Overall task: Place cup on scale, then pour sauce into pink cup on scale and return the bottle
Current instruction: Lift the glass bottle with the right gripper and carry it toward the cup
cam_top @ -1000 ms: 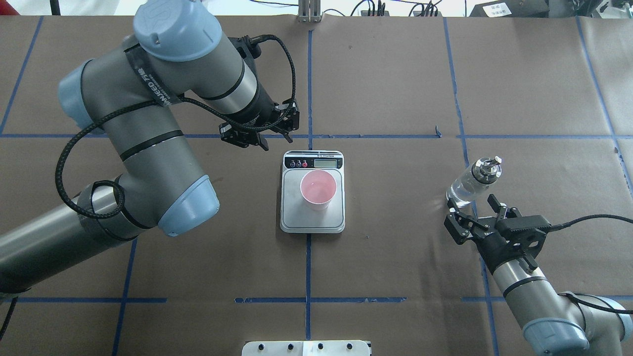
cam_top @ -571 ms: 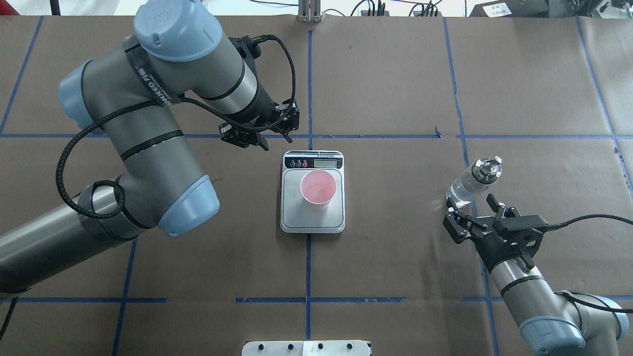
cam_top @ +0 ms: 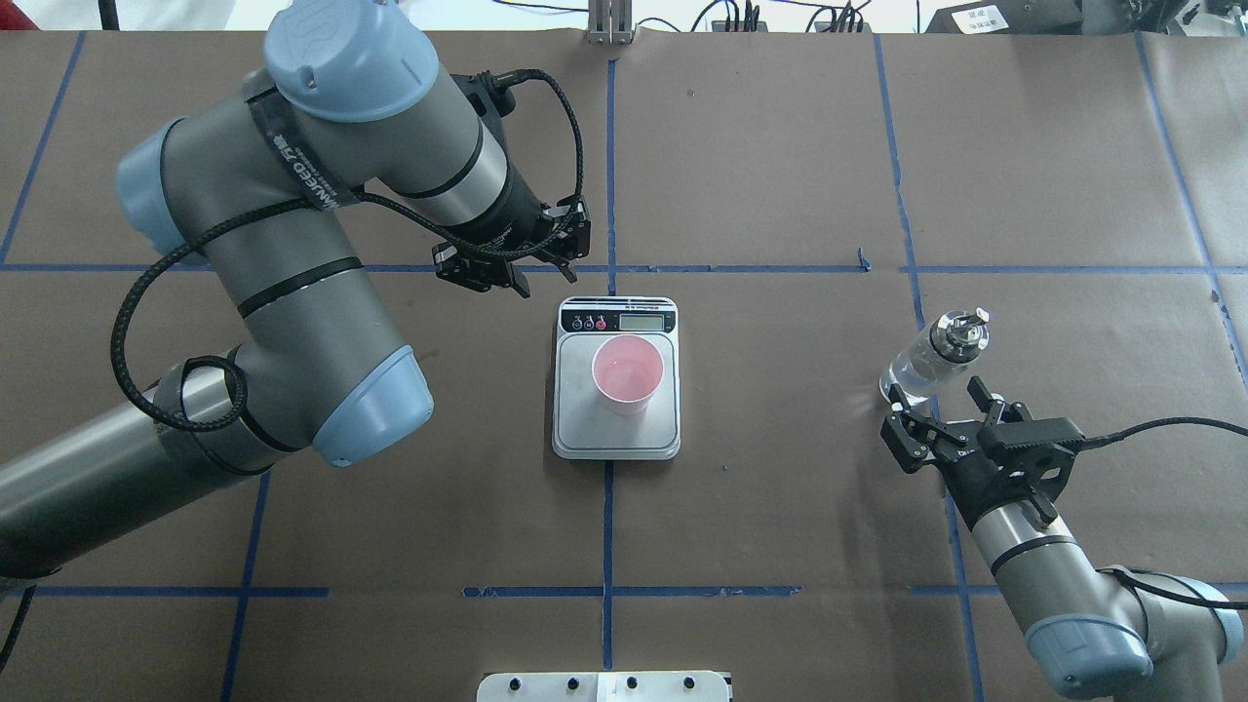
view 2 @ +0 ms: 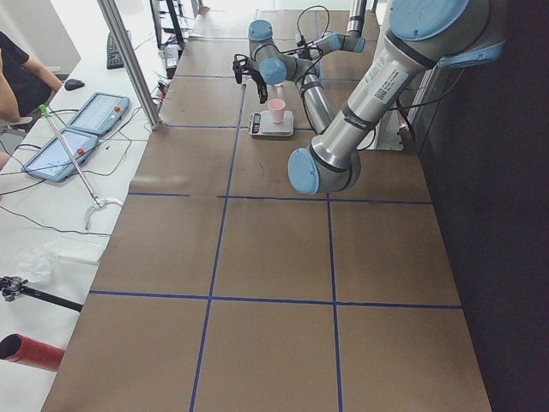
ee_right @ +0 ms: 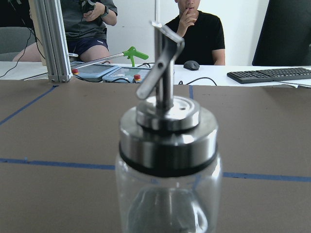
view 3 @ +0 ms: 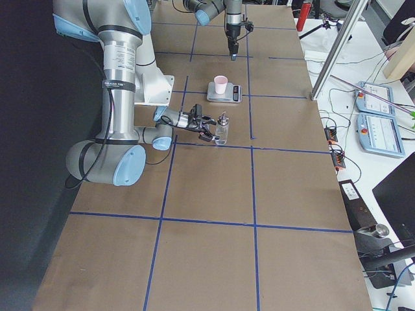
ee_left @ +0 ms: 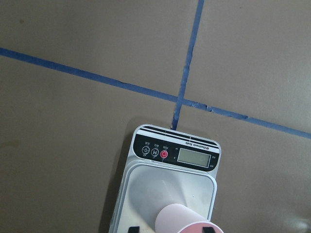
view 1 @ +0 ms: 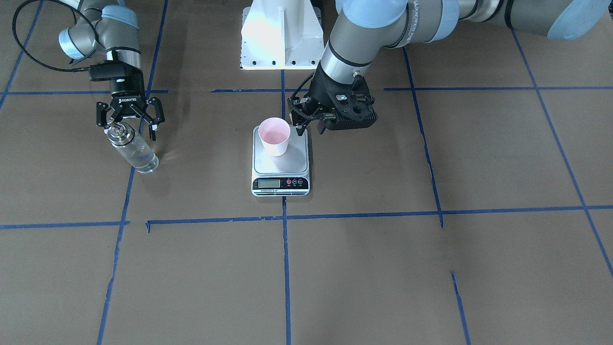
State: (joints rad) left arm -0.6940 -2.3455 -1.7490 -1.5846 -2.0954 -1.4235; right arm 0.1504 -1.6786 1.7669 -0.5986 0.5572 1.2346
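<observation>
The pink cup (cam_top: 628, 373) stands upright on the scale (cam_top: 585, 429), also in the front view as cup (view 1: 274, 135) on scale (view 1: 268, 165). My left gripper (cam_top: 546, 278) is open and empty, raised just beyond the scale's display end; its wrist view shows the cup's rim (ee_left: 187, 221) low between the fingertips. The glass bottle (cam_top: 931, 363) with silver spout stands free on the table at the right, holding clear liquid. My right gripper (cam_top: 936, 411) is open just behind it, not touching. The bottle fills the right wrist view (ee_right: 167, 145).
The table is brown paper with a blue tape grid (cam_top: 608, 195). The white robot base (view 1: 280, 33) stands behind the scale. Operators, tablets and a keyboard (ee_right: 269, 75) are beyond the far table edge.
My right gripper has shifted slightly toward the bottle. The left arm, cup, scale and bottle have not moved.
</observation>
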